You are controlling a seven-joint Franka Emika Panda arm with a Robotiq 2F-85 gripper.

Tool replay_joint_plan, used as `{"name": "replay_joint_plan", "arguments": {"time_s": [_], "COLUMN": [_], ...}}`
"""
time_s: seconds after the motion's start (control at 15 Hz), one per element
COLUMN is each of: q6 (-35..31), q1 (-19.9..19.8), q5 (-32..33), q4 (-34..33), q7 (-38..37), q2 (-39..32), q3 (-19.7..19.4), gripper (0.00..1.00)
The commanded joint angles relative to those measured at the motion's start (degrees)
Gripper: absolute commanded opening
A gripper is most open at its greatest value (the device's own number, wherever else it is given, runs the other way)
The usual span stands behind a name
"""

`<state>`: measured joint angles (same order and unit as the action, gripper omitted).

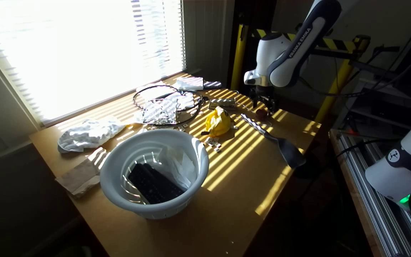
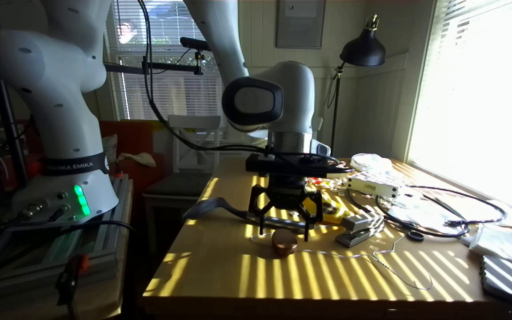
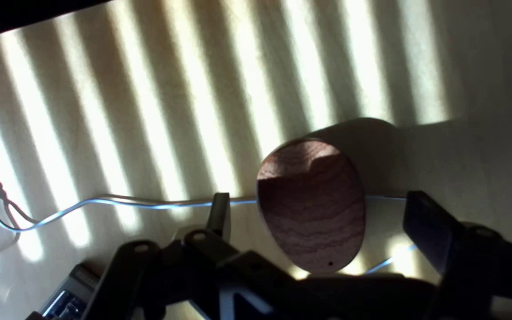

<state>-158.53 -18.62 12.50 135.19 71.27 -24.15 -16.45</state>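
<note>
My gripper (image 2: 284,235) is open and points down over the table. A reddish-brown wooden piece (image 3: 311,213) with an oval top and wavy grain lies between the two fingertips in the wrist view. A gap shows on each side of it, so neither finger touches it. It also shows just below the gripper in both exterior views (image 1: 261,114) (image 2: 284,245). A thin wire (image 3: 122,202) lies on the table and passes behind the piece in the wrist view. How high the fingertips are above the table I cannot tell exactly.
A ladle-like utensil (image 1: 291,153), a yellow bag-like item (image 1: 218,123) and a grey stapler-like device (image 2: 360,229) lie nearby. A grey basin (image 1: 155,213) holds a black keyboard-like item. A black cable loop (image 2: 482,222), a white box (image 2: 374,187) and a cloth (image 1: 87,137) lie near the window.
</note>
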Motion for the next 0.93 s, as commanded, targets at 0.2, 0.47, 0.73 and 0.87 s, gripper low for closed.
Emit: {"name": "replay_joint_plan", "arguments": {"time_s": [0.2,0.47,0.73,0.87], "q6": [0.0,0.27,0.27,-0.85], "q1": [-0.77,-0.83,0.74,2.47], "q5": [2.03,2.04,3.53,7.09], "q4": [-2.85,-3.75,-1.6,0.15], "q7": [-2.15,-2.57,-5.06,-5.94], "q2": [-2.83,-3.72,-1.11,1.73], "q3": [0.49,0.47,-0.93,-2.08], "gripper": [0.72,0.46,0.35,0.35]}}
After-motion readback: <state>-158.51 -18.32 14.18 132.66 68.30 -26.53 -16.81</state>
